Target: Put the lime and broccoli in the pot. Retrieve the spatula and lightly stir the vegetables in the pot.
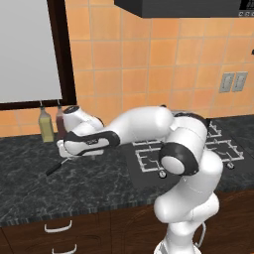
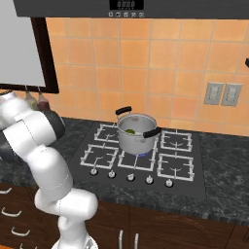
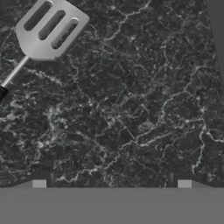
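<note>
The spatula (image 3: 49,29) lies flat on the dark counter, its silvery slotted head at the upper left of the hand view and its black handle (image 1: 53,169) running off toward the counter's front. My gripper (image 3: 111,183) hovers over bare counter just beside it, open, with nothing between the fingertips. In the left base view the gripper (image 1: 67,155) points down, close by the spatula's head. The steel pot (image 2: 136,133) stands on the stove's back middle burner. A yellow-green lime (image 2: 130,131) shows inside it. The broccoli cannot be made out.
Two bottles (image 1: 46,124) stand against the tiled wall just behind my hand. The gas stove (image 2: 141,158) with its row of knobs lies to the right. A dark-framed window sits above the bottles, and drawers run below the counter edge.
</note>
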Tool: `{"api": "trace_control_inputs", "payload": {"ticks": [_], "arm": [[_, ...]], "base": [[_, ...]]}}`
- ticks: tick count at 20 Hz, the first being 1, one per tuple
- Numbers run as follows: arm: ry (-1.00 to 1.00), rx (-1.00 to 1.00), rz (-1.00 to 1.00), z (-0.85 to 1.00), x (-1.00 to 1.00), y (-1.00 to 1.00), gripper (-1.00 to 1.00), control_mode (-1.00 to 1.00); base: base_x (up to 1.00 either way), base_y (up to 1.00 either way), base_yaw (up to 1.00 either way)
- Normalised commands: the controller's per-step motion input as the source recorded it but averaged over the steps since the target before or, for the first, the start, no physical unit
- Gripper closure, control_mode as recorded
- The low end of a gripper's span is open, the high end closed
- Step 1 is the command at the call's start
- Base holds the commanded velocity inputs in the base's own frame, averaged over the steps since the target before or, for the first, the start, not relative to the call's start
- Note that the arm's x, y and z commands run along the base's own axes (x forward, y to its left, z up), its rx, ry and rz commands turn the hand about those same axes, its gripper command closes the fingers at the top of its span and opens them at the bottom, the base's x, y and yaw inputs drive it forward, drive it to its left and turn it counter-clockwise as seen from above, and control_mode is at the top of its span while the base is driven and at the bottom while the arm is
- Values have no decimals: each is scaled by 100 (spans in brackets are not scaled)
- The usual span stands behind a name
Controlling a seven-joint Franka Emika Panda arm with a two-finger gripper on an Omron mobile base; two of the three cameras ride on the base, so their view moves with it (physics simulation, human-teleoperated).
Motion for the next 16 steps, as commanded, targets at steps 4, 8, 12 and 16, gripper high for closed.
{"api": "trace_control_inputs", "payload": {"ticks": [4,8,12,16], "arm": [[0,0,-14,-13,14,33,-100,-100],[5,0,-14,-8,7,38,-100,-100],[0,0,-12,-7,9,13,-100,-100],[-1,1,-1,-11,0,28,-100,-100]], "base": [[0,0,0],[0,0,0],[0,0,0],[0,0,0]]}}
